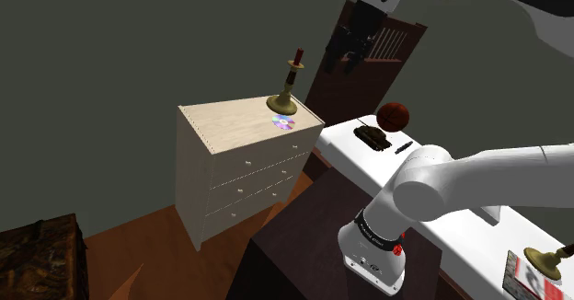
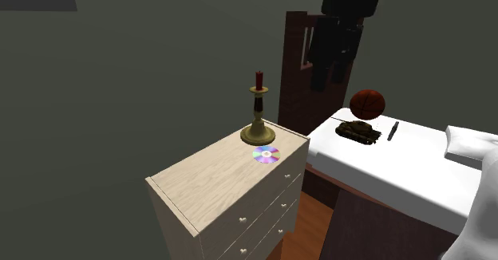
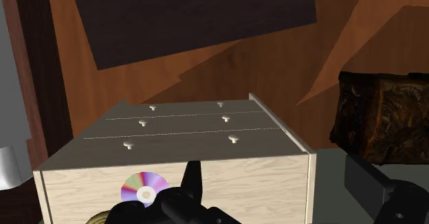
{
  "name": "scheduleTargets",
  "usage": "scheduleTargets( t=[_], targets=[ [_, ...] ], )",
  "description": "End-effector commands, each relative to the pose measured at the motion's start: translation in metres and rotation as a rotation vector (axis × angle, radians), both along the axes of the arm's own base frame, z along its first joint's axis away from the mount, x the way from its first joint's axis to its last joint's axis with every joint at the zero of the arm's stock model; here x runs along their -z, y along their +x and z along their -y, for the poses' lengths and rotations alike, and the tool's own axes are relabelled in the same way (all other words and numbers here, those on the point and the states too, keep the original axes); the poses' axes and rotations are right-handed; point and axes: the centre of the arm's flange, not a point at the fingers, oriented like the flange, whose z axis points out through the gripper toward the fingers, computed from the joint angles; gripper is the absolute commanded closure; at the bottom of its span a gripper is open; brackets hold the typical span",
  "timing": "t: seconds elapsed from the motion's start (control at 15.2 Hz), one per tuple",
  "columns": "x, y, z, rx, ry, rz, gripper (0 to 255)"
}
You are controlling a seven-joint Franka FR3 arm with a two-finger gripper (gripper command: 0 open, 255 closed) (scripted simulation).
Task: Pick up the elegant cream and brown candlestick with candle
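The candlestick (image 1: 287, 88) is brass-brown with a dark band and a dark red candle. It stands upright at the far corner of a pale wood dresser top (image 1: 241, 128), next to a shiny CD (image 1: 282, 121). My gripper (image 1: 340, 66) hangs open and empty in the air, above the candlestick and toward the shoulder view's right. In the second exterior view the candlestick (image 2: 258, 113) stands behind the CD (image 2: 266, 155), with the gripper (image 2: 329, 79) higher and to the right. In the wrist view the gripper (image 3: 272, 166) looks down on the CD (image 3: 145, 192) and the dresser's drawers (image 3: 185, 126).
A white bed-like surface (image 1: 432, 197) beside the dresser carries a toy tank (image 1: 372, 134), a reddish-brown ball (image 1: 394, 116) and a pen (image 1: 405, 147). A second brass candlestick (image 1: 543, 261) stands at its near end. A dark brown panel (image 2: 297, 67) rises behind. A dark chest (image 1: 37, 252) sits on the floor.
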Motion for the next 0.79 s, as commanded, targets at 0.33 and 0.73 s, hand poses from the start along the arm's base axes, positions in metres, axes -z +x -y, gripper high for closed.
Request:
scheduleTargets(
  t=[0.33, 0.73],
  targets=[
    [0.011, 0.043, 0.048, -0.04, -0.013, -0.004, 0],
    [0.024, 0.096, 0.104, -0.088, -0.029, -0.009, 0]
  ],
)
